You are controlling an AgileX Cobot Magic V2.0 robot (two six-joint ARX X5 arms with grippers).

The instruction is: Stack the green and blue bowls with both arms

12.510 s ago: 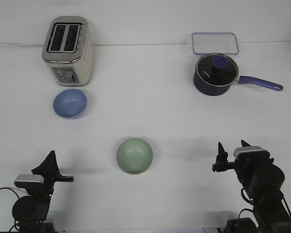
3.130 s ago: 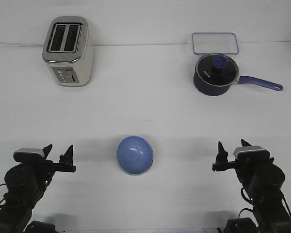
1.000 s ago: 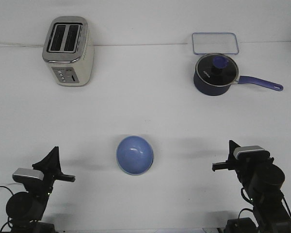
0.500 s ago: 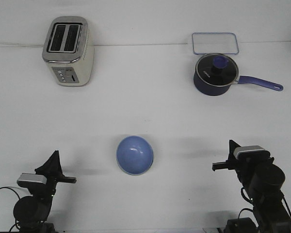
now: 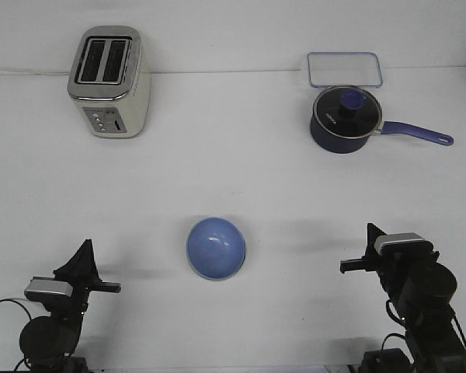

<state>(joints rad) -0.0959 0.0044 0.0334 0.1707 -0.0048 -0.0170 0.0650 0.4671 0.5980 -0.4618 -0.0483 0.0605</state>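
My left claw [image 5: 84, 260] sits low at the near left of the white worktop [image 5: 233, 179]. It is turned edge-on to the camera, so I see only one dark pointed shape and cannot tell how far its jaws are parted. Nothing is in it. My right claw [image 5: 370, 242] sits at the near right, also presenting a single dark tip. I cannot tell its opening either, and it holds nothing.

The blue bowl [image 5: 216, 248] lies between my two claws, well apart from each and a little nearer the left one. It rests upright with its open mouth facing up. Being round, it has no long axis. A thin pale rim shows along its lower edge, which may be the green bowl under it, but I cannot tell for sure. I count one blue bowl in view.

Beyond the blue bowl and to its left stands one cream and silver toaster [image 5: 109, 81], its two slots facing up. Beyond the blue bowl and to its right sits one dark navy saucepan [image 5: 346, 119] with its lid on. Its long handle [image 5: 415, 134] points right, away from the bowl. Just behind the saucepan lies one flat, clear rectangular lid [image 5: 345, 69] with a blue edge.
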